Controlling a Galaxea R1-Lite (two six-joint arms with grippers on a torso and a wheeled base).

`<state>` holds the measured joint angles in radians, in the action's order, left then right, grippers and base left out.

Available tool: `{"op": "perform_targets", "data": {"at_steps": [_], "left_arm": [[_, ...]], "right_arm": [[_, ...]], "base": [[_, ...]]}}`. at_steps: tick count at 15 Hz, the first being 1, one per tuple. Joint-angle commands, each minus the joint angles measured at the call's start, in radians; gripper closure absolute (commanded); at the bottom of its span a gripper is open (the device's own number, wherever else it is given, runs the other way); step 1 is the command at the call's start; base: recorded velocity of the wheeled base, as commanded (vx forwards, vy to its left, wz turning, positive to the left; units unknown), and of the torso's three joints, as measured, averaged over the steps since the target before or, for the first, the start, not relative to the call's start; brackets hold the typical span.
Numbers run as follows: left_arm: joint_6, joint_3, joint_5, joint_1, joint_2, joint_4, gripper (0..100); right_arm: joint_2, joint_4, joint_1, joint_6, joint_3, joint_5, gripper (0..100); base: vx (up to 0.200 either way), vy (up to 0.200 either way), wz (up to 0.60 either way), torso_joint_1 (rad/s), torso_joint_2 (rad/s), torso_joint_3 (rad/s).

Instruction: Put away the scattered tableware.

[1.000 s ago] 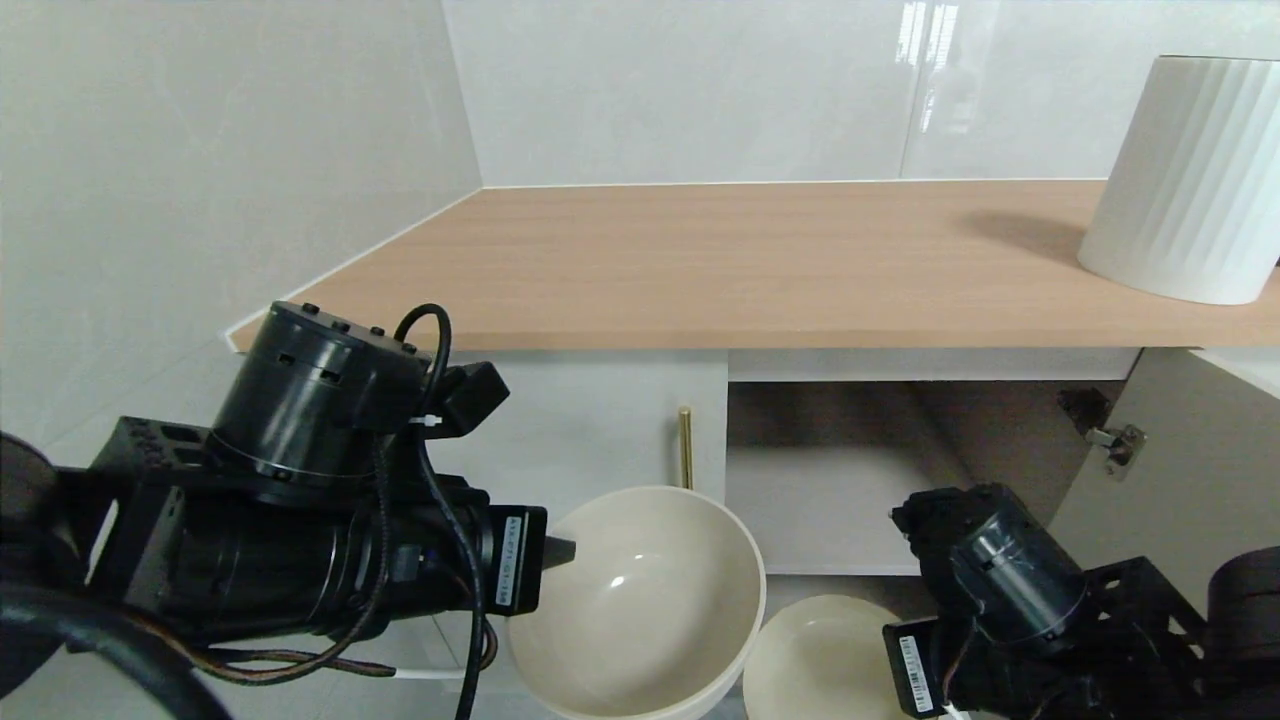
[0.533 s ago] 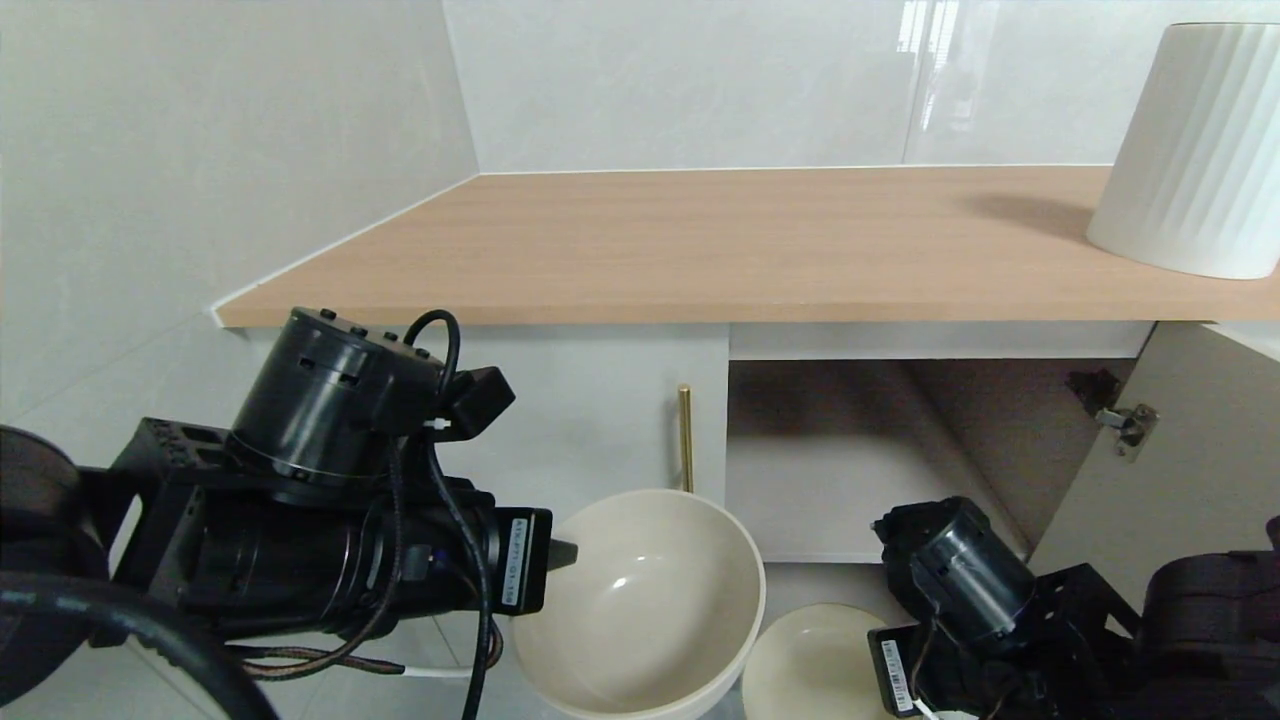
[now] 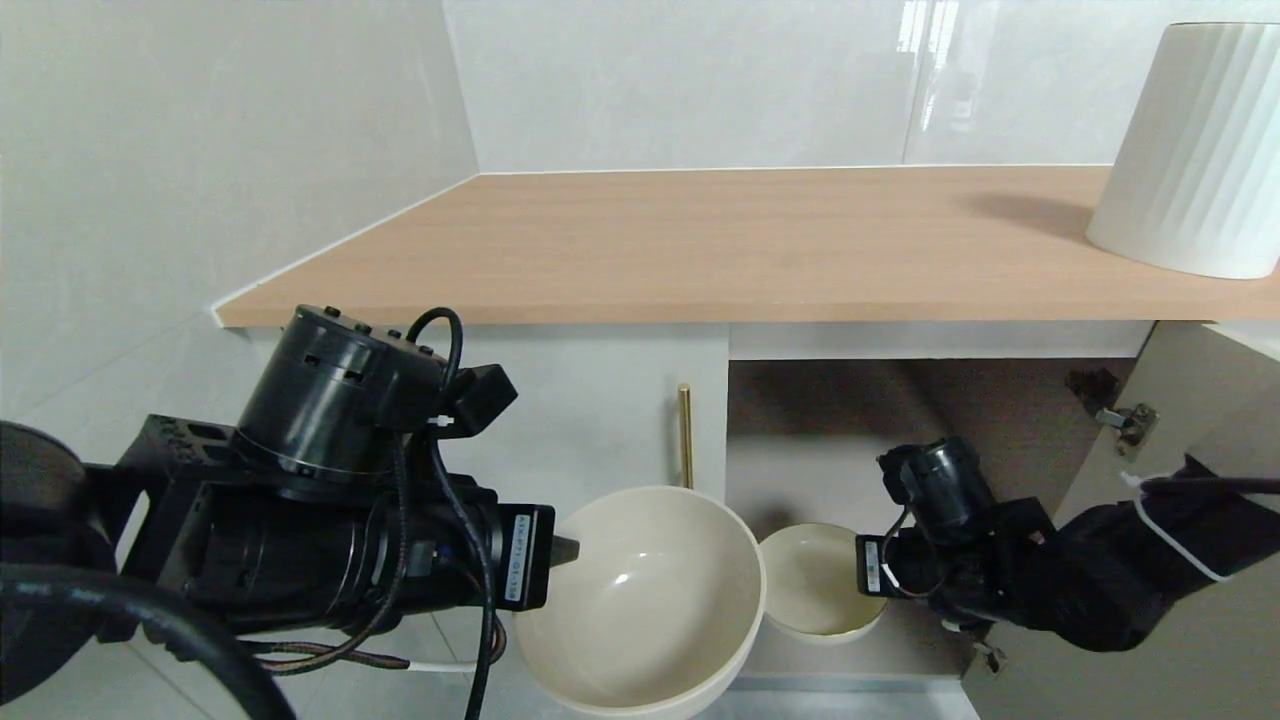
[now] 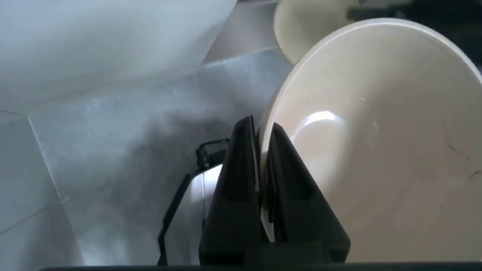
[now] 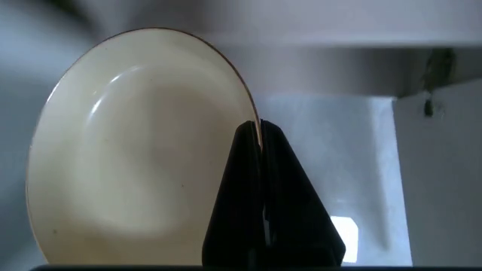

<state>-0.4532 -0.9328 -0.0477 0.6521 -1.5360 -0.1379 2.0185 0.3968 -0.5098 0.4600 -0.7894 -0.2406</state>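
Big bowl (image 3: pixel 640 600) is clamped at its rim by left hand (image 4: pixel 257 147), lower centre of frame. Small bowl (image 3: pixel 812 580) is clamped by right hand (image 5: pixel 260 147), just right of it, before the open cabinet (image 3: pixel 840 470).

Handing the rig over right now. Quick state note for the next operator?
Left gripper: shut on the rim of the large bowl, held in front of the closed cabinet door.
Right gripper: shut on the rim of the small bowl, at the mouth of the open cabinet.
Done: both bowls in hand, cabinet open.
Left: set both bowls inside, release.
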Motion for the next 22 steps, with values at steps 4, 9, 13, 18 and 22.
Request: {"op": "perform_targets", "data": {"at_steps": [4,9,13,18,22], "left_arm": [[0.008,-0.011,0.0,-0.002,0.002,0.0,100],[0.013,-0.012,0.002,-0.002,0.007,0.0,100],[0.021,-0.012,0.003,-0.002,0.005,0.0,100],[0.021,-0.012,0.003,-0.002,-0.012,0.0,100],[0.021,-0.014,0.003,-0.002,-0.012,0.0,100]], "right_arm": [[0.207,0.019,0.131,-0.052,-0.183,-0.006,100],[0.304,0.022,0.186,-0.053,-0.301,-0.04,100],[0.381,0.111,0.226,-0.057,-0.33,-0.077,100],[0.413,0.139,0.249,-0.055,-0.373,-0.098,100],[0.41,0.152,0.249,-0.053,-0.373,-0.1,100]], "base": [[0.0,0.0,0.0,0.0,0.0,0.0],[0.0,0.0,0.0,0.0,0.0,0.0],[0.0,0.0,0.0,0.0,0.0,0.0],[0.0,0.0,0.0,0.0,0.0,0.0],[0.0,0.0,0.0,0.0,0.0,0.0]]}}
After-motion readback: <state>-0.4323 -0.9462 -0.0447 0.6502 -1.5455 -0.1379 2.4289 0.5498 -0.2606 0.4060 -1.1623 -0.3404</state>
